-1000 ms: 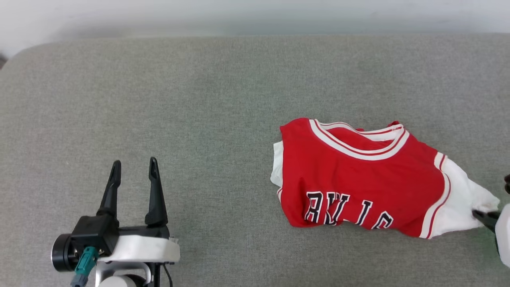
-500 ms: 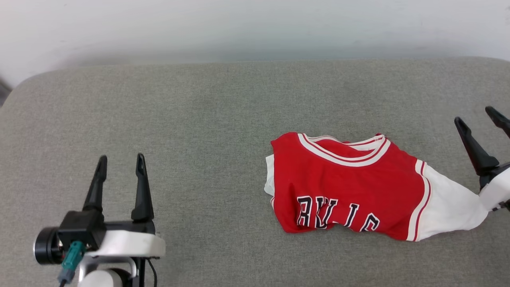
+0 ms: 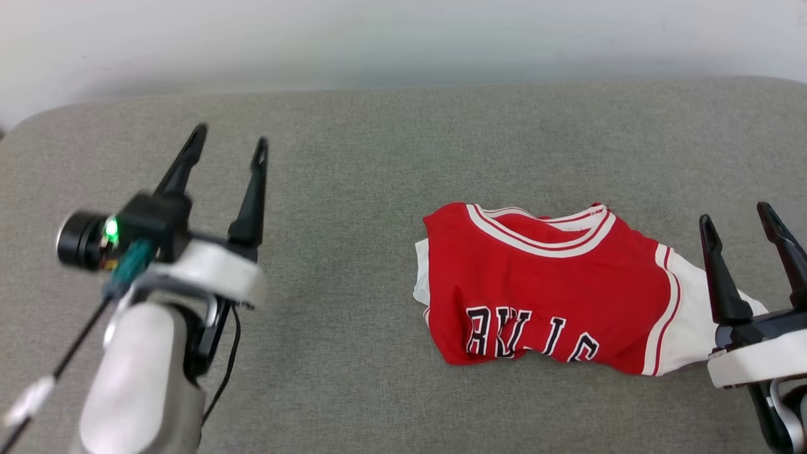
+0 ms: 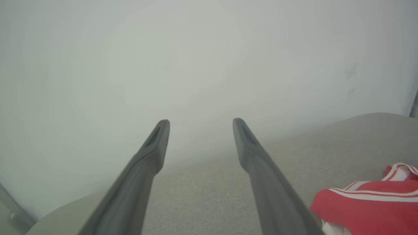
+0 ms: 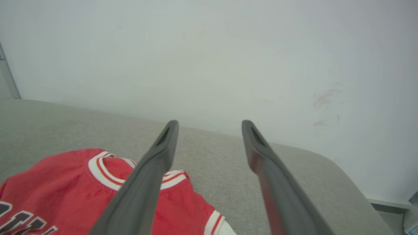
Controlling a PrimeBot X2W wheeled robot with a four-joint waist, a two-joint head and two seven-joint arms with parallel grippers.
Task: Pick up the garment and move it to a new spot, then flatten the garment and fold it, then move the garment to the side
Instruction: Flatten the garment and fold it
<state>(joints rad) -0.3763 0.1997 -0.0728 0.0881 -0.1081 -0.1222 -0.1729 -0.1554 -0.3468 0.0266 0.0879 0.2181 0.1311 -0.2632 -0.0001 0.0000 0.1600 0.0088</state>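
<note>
"BULLS" lettering, partly creased, on garment (image 3: 555, 284) front.

The garment (image 3: 555, 284) is red, with white sleeves, red-and-white striped trim and black letters outlined in white. The padded surface (image 3: 365, 189) is plain grey, and the far wall (image 3: 403, 38) is white.

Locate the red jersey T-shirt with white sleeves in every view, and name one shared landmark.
Head view: the T-shirt lies right of centre.
Left wrist view: T-shirt at bottom right corner.
Right wrist view: T-shirt bottom left, behind the right pincer's finger.
Shared landmark: its striped collar.
</note>
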